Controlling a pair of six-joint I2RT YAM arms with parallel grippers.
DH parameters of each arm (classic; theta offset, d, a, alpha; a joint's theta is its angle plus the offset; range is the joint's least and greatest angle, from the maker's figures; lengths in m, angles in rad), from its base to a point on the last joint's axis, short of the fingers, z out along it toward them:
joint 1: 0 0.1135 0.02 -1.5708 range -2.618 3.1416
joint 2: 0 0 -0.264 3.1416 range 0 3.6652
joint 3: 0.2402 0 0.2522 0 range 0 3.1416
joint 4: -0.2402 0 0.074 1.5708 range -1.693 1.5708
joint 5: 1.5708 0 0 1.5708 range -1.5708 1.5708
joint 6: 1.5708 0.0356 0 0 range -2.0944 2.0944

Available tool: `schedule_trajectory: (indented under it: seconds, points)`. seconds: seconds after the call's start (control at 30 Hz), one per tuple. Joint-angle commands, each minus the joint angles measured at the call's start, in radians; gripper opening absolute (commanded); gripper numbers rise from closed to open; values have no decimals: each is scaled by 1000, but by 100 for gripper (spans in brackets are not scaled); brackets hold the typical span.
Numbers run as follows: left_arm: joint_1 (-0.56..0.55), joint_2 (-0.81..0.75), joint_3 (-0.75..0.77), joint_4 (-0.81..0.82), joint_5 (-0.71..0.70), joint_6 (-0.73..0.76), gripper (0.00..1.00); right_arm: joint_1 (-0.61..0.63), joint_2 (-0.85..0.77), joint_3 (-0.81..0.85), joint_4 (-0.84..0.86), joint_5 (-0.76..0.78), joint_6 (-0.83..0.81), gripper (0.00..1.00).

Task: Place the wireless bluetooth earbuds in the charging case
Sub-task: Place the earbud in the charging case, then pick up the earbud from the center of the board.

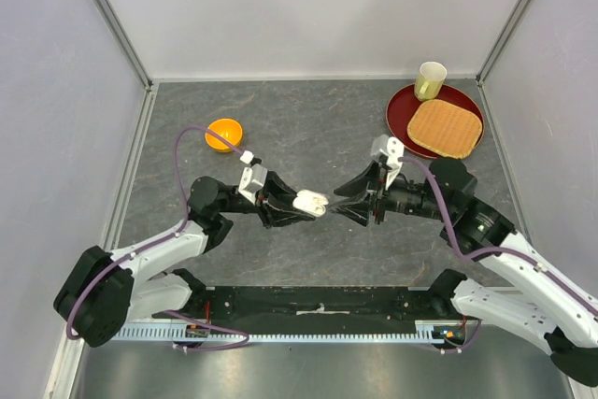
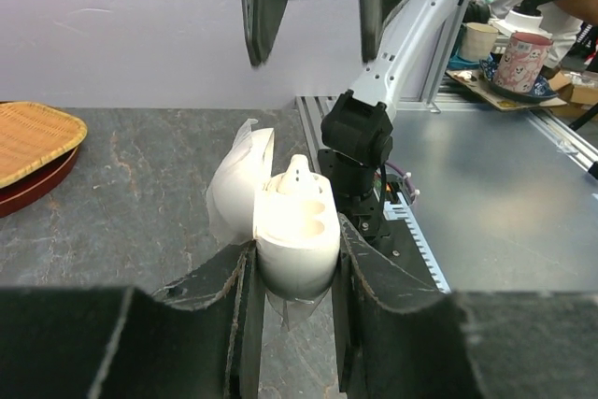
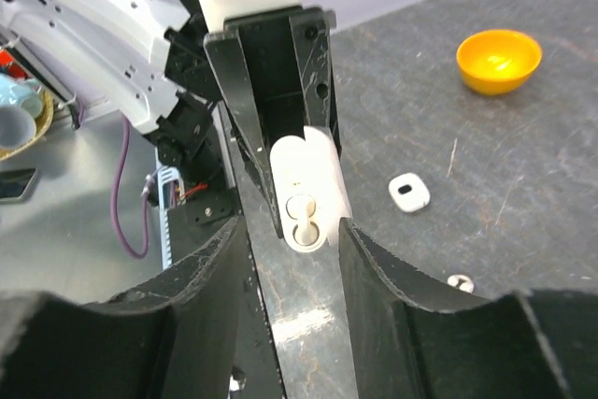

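My left gripper (image 1: 291,205) is shut on a white charging case (image 1: 310,202), held above the table with its lid open. In the left wrist view the case (image 2: 297,231) sits between my fingers, its lid folded left, and one white earbud (image 2: 297,171) pokes out of a socket. My right gripper (image 1: 342,205) is open and empty, facing the case's open end. In the right wrist view its fingertips flank the case (image 3: 308,170), and the earbud (image 3: 305,220) shows seated in it. The right gripper's fingers (image 2: 257,7) hang just above the case in the left wrist view.
A second small white case (image 3: 409,192) and a loose white earbud (image 3: 460,281) lie on the table under the grippers. An orange bowl (image 1: 224,134) stands at the back left. A red plate (image 1: 404,119) with a wicker mat and a cup (image 1: 430,80) stands at the back right.
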Motion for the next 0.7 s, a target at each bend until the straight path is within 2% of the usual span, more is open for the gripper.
schedule_trajectory:
  seconds: [0.0,0.13,0.4,0.67]
  points:
    - [-5,-52,30,-76,-38,99,2,0,-66,-12,81,125,27,52]
    - [-4,-102,16,-147,-82,151,2,0,-129,-36,66,308,45,62]
    - [-4,-243,-2,-288,-148,242,2,-2,-146,-81,63,602,79,66]
    - [-4,-340,-13,-389,-181,286,2,-35,-48,-88,77,633,107,66]
